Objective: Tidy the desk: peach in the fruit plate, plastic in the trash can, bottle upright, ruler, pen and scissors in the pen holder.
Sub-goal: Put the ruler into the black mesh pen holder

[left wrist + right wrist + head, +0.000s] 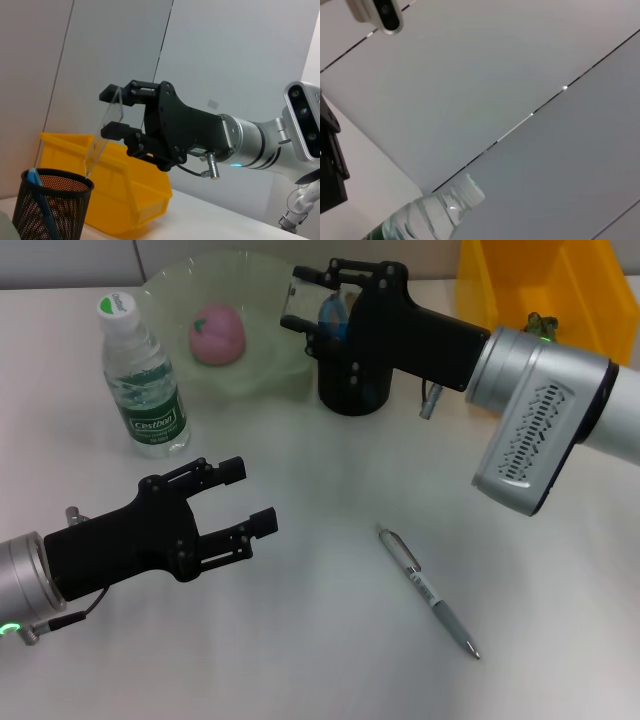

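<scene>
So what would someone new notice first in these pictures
Probably the right gripper above the black mesh pen holder, shut on a clear plastic ruler whose lower end is just above the holder. Next, the silver pen lying alone on the white table, with the open left gripper hovering to its left.

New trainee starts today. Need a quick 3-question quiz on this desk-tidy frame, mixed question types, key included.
1. True or false: the bottle is lying on its side.
2. What does the right hand hold above the pen holder?
A. the pen
B. a clear ruler
C. scissors
3. Fill in: the peach sits in the ____.

Key
1. False: it stands upright, cap on top.
2. B: the clear ruler is pinched in the right hand, its lower end over the holder's mouth. The pen lies on the desk; the open left hand is empty.
3. Fruit plate.
</scene>
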{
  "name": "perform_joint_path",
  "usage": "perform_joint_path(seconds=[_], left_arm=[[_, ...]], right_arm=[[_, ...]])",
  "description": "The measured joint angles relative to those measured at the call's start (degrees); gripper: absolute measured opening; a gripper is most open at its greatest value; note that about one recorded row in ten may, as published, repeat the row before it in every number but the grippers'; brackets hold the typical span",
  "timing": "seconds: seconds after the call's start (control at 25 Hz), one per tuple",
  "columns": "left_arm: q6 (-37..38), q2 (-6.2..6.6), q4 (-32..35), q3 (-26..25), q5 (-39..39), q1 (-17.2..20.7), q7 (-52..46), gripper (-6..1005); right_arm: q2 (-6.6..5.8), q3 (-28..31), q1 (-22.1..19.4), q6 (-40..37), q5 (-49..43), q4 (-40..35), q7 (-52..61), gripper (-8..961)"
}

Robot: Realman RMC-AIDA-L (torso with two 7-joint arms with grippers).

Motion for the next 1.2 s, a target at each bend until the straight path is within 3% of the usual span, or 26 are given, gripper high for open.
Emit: perform_joint_path(seconds=[0.4,0.64,1.04,1.2], left_arm=[[0.1,-0.01,0.0,0.1,0.3,0.0,0.6,785],[0.2,0.00,0.0,0.1,0.4,0.1,0.8,785],[0.4,0.00,0.0,0.1,0.4,0.0,0.8,785],[0.4,0.05,0.0,0.1,0.4,-0.2,0.8,785]], right_arm=[[0.00,0.6,1.8,1.8,0.0,1.6,-0.1,444],[-0.01,2.2,3.2,3.0,0.1,3.1,5.3,450],[-0.01,15.1,4.1,6.7,0.2,7.0,14.7,460],[-0.01,17.6,4.5,8.2,0.1,8.5,17.5,465]])
